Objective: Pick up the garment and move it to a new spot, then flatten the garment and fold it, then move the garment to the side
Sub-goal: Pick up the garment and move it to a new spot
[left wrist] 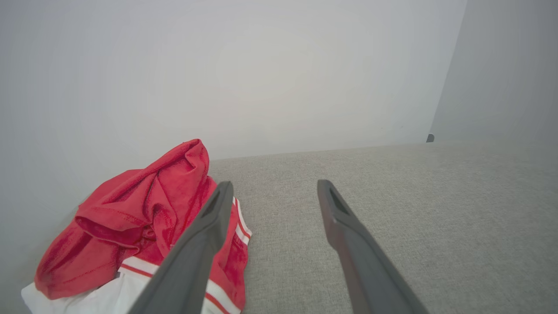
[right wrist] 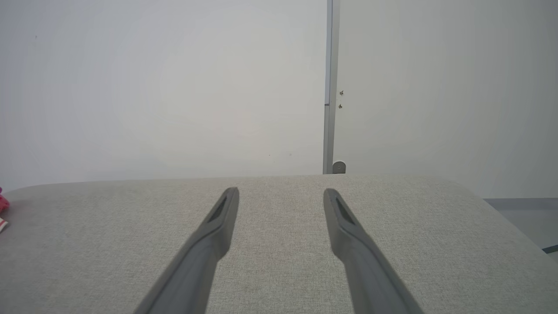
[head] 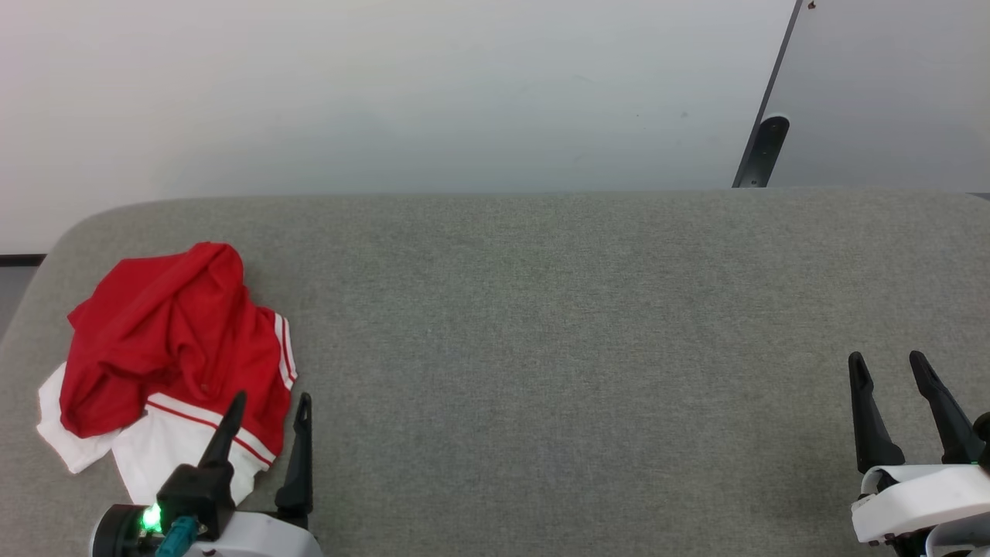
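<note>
The garment lies crumpled in a heap at the left end of the grey fabric surface, red with white sleeve ends and red-and-white stripe trim. In the left wrist view the garment sits left of the fingers. My left gripper is open at the heap's near right edge, one finger over the white trim, nothing between the fingers. My right gripper is open far to the right, over bare fabric. A sliver of the garment shows at the left edge of the right wrist view.
A pale wall rises behind the grey surface. A dark vertical post with a rounded foot stands at the back right, beside a grey panel. The surface's rounded corners curve off at the far left and the far right.
</note>
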`<state>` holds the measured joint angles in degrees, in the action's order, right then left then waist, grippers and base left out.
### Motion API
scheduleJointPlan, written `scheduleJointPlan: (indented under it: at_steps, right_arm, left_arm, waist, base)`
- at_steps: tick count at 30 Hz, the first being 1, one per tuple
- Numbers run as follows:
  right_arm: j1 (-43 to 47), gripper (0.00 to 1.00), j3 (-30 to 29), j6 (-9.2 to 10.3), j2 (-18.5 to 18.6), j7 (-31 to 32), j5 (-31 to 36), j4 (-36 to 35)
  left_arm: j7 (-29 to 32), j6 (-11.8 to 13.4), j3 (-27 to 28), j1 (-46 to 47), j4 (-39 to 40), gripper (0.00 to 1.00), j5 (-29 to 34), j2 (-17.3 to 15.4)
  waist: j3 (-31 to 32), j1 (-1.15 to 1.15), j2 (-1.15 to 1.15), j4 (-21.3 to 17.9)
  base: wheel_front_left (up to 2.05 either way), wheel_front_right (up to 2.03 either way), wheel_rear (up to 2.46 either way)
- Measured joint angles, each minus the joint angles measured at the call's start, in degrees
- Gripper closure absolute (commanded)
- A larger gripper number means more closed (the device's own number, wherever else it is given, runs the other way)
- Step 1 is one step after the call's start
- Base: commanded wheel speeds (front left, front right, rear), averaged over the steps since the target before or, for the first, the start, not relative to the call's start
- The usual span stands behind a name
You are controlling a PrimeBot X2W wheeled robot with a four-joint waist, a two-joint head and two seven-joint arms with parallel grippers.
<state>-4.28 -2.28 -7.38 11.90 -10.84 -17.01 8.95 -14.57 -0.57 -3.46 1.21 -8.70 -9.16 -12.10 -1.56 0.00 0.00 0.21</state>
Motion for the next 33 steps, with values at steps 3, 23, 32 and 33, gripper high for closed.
scheduleJointPlan:
  at_steps: [3,23,32,33]
  right_arm:
    - [0.0,0.0,-0.1,0.0,-0.1,0.0,-0.2,0.0]
    - [-0.6,0.0,3.4,0.0,1.4,0.4,-1.0,0.1]
    - [-1.4,0.0,6.1,0.0,2.5,1.0,-1.5,0.6]
    - [-1.5,0.0,6.4,0.0,2.5,1.1,-1.6,0.7]
  left_arm:
    - [0.0,0.0,-0.1,0.0,0.0,0.0,-0.3,0.0]
    - [0.4,1.7,-0.2,-0.4,-0.7,0.0,-1.3,-0.1]
    - [0.4,3.2,-0.2,-1.9,0.3,0.0,-1.9,1.0]
    - [0.4,3.5,-0.2,-2.2,0.5,0.0,-1.9,1.0]
  waist:
    - [0.0,0.0,0.0,0.1]
    - [0.0,0.0,0.0,11.2]
    - [-0.1,0.0,0.0,20.9]
    - [-0.1,0.0,0.0,22.0]
  base:
    - [0.0,0.0,0.0]
    - [0.0,0.0,0.0]
    - [0.0,0.0,0.0]
    - [0.0,0.0,0.0]
